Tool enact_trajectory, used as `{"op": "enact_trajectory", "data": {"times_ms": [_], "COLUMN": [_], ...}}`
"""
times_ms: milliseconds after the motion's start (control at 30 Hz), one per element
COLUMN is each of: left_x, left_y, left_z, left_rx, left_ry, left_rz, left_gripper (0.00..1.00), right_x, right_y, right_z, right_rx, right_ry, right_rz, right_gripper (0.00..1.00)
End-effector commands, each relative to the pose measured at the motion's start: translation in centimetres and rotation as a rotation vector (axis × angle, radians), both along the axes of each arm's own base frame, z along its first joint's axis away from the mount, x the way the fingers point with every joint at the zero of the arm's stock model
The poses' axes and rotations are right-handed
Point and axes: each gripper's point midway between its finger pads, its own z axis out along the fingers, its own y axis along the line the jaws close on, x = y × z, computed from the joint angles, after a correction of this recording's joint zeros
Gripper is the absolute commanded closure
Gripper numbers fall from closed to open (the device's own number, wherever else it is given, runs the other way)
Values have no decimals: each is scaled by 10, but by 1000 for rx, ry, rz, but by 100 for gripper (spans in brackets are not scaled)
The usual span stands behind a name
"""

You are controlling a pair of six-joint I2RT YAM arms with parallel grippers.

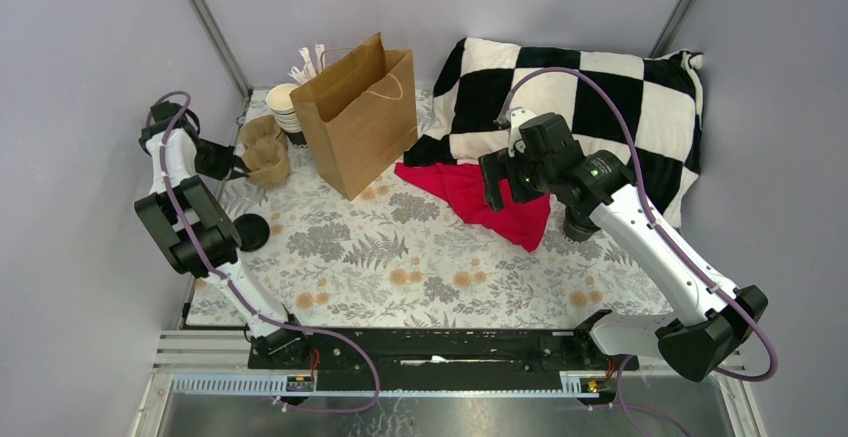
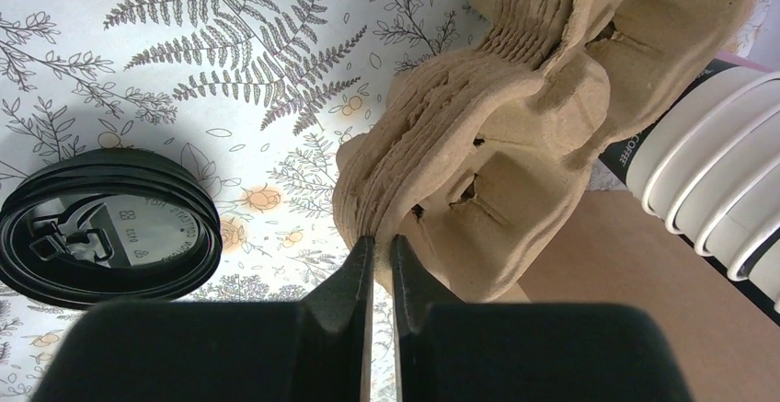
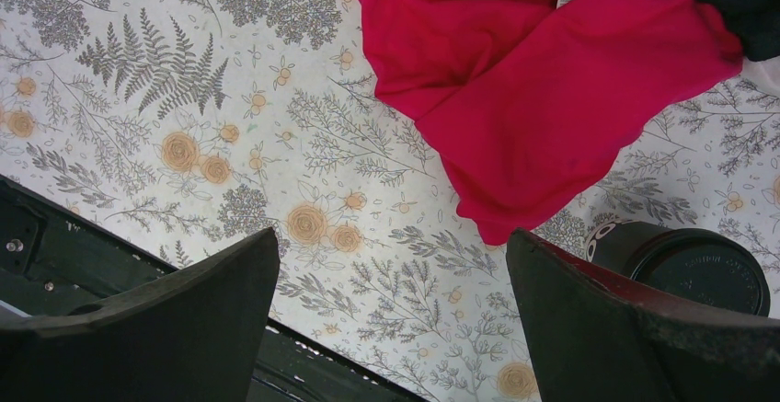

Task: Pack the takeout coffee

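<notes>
Obs. The takeout coffee (image 3: 688, 269) stands upright on the bench (image 1: 400, 257), at the lower right of the right wrist view, just off the tip of the red cloth (image 3: 543, 98). In the top view it sits right of centre (image 1: 578, 229), half hidden under the right forearm and close to the checkered pillow (image 1: 600, 87).

Right hand (image 3: 391, 241): fingers spread wide, nothing between them. It hangs above bare bench to the left of the cup.

Left hand (image 2: 379, 255): fingers nearly pressed together, with the tips on the thin lip of the pulp cup carriers (image 2: 515, 117). I read this as a pinch on that edge. A black lid (image 2: 106, 227) lies flat at left in that view, and no cup sits under it.

Handling (judgement). The paper wall is light and will dent under a hard squeeze. Whether the cup is filled is unknown, so treat it as full and keep it vertical. The plastic lid is slick and may pop if pushed from the side. Best hold is around the cup body below the lid rim, one finger on each side, closed gently.

Surface and room. The bench carries a floral cloth, flat and matte. The brown paper bag (image 1: 360, 122) stands open at upper centre, well apart from the cup. A stack of lidless cups (image 1: 284, 107) is at its left. Plain grey walls (image 1: 90, 77) enclose three sides. The bag mouth is narrow and its walls are soft, so it needs a straight descent.
</notes>
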Motion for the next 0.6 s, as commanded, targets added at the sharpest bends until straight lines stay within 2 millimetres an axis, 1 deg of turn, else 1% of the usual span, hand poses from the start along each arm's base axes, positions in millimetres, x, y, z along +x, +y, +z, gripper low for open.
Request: {"op": "enact_trajectory", "data": {"times_ms": [0,33,133,267,333,367,400,467,533,567], "left_x": [4,2,-2,-8,-12,-13,-15,-17,-23,-26], "left_y": [-1,-2,0,2,2,-1,-3,-9,-23,-30], "left_z": [4,1,-3,-1,3,7,10,17,12,9], "left_rx": [-21,-22,-11,21,33,36,30,4,-65,-99], "left_ry": [-30,-20,0,10,12,2,-11,-34,-24,-11], "left_rz": [-42,-47,-62,-67,-54,-44,-29,29,102,135], "left_gripper": [94,93,86,73,62,50,45,42,46,46], "right_x": [-1,0,0,0,1,1,0,1,1,1], "right_y": [3,3,3,4,4,4,3,3,4,5], "right_z": [10,10,10,9,9,10,9,9,9,9], "right_rx": [19,18,18,18,18,18,16,14,16,17], "right_ry": [-40,-41,-42,-38,-37,-38,-37,-36,-36,-36], "right_rz": [18,16,16,17,16,15,15,13,15,15], "right_gripper": [0,0,0,0,0,0,0,1,0,0]}}
